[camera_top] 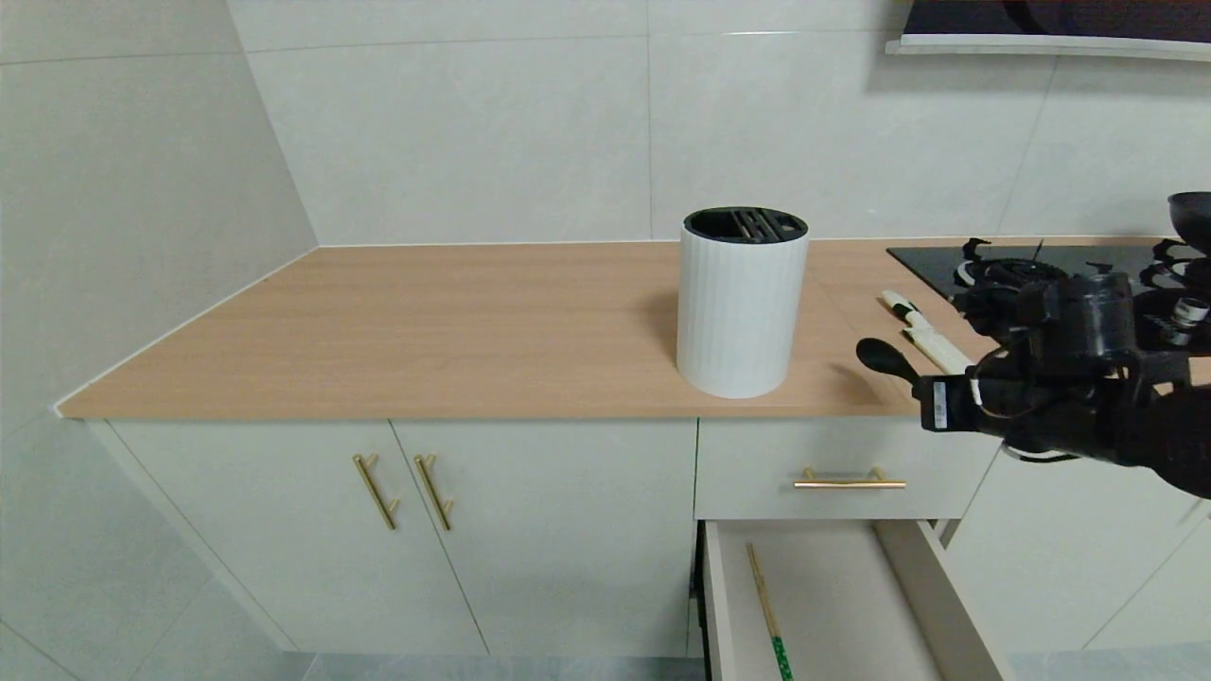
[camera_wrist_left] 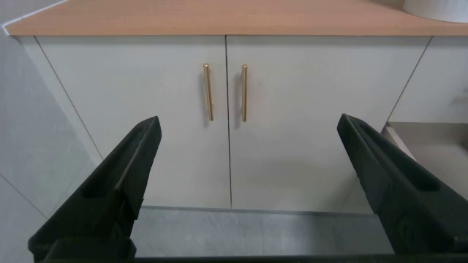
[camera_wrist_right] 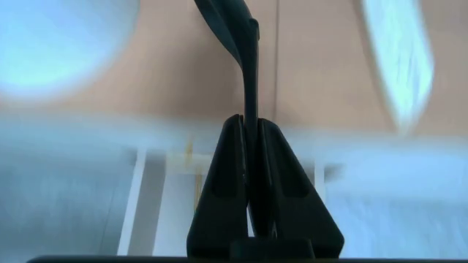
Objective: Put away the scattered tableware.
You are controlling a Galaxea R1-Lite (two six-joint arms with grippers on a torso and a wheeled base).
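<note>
The right gripper (camera_wrist_right: pixel 252 172) is shut tight on a black spoon (camera_top: pixel 885 358), over the counter's (camera_top: pixel 426 322) front edge, near the white holder (camera_top: pixel 743 303); the left gripper (camera_wrist_left: pixel 248 133) is wide open and holds nothing, facing the cupboard doors (camera_wrist_left: pixel 227 117); a knife (camera_top: pixel 922 331) lies on the counter; chopsticks (camera_top: pixel 768 615) lie in the open drawer (camera_top: pixel 910 577).

Chopsticks (camera_top: pixel 763 591) in the drawer (camera_top: pixel 922 586) run off the head view's lower edge; the right arm (camera_top: pixel 1079 378) hides the white utensil's (camera_top: pixel 922 336) end.

Head overlooks counter (camera_top: pixel 426 331); left wrist faces cabinet doors (camera_wrist_left: pixel 307 95); right hugs counter edge.
</note>
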